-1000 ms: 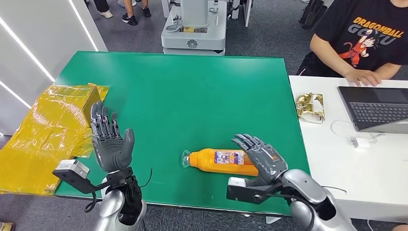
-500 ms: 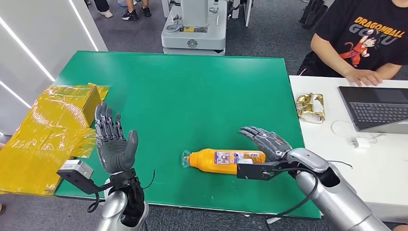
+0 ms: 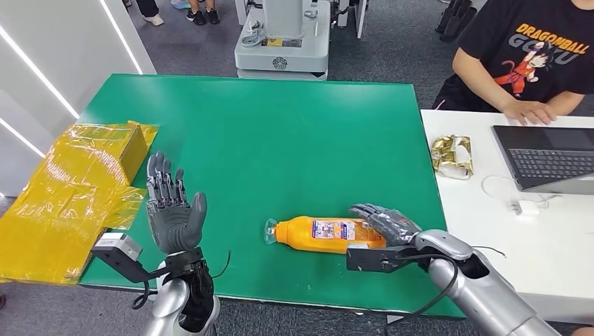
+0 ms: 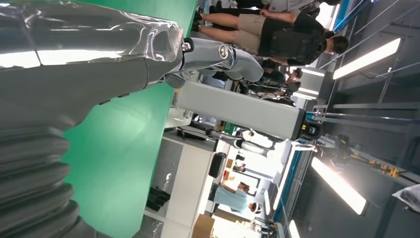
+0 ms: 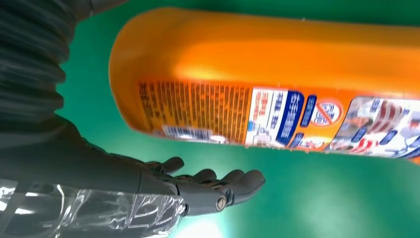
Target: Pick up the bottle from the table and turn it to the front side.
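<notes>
One orange bottle [image 3: 323, 234] is lying on its side on the green table [image 3: 280, 133], cap pointing toward nine o'clock, its label facing up; its contents cannot be told; the right hand [image 3: 387, 222] is reaching over the bottle's base end with fingers [image 5: 218, 183] extended and apart, grasping nothing, contact uncertain; the left hand [image 3: 171, 210] is standing upright at about eight o'clock from the bottle, palm spread, empty; one yellow wrapped box [image 3: 73, 189] is sitting at the table's nine o'clock edge.

Robotics lab, green test table [image 3: 280, 133], person at laptop [image 3: 546, 162] (white desk), onlookers behind
</notes>
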{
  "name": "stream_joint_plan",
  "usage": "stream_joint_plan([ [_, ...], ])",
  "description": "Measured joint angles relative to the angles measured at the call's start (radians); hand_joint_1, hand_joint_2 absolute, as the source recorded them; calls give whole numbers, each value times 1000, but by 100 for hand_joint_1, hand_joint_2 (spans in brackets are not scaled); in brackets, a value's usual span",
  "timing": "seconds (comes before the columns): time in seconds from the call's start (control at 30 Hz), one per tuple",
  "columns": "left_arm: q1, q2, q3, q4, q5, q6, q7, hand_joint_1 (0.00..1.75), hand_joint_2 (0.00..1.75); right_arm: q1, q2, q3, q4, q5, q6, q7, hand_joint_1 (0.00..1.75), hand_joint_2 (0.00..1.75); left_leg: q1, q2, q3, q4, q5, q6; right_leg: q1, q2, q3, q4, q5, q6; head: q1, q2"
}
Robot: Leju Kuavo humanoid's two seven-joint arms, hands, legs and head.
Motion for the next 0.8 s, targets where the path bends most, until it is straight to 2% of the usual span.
stream_joint_plan([
  [0.43,-47,9,-19,30,58,26,-12,0,175,-18,11,36,59,-72,-6,-47,0,175,0,0,0,0,0,0,0,0,1,0,0,0,0,0],
  [0.57,-49,13,-24,35,65,31,-14,0,175,-21,19,42,81,-76,-25,-56,154,175,0,0,0,0,0,0,0,0,0,0,0,0,0,0],
  [0.7,-47,17,-25,39,66,38,-16,0,175,5,27,41,91,-56,-107,-67,157,175,0,-1,0,0,0,0,0,-1,1,0,0,0,0,0],
  [0.8,-46,18,-25,41,66,43,-18,0,175,20,33,38,93,-45,-127,-72,165,175,0,0,1,0,0,0,0,0,1,0,0,0,0,0],
])
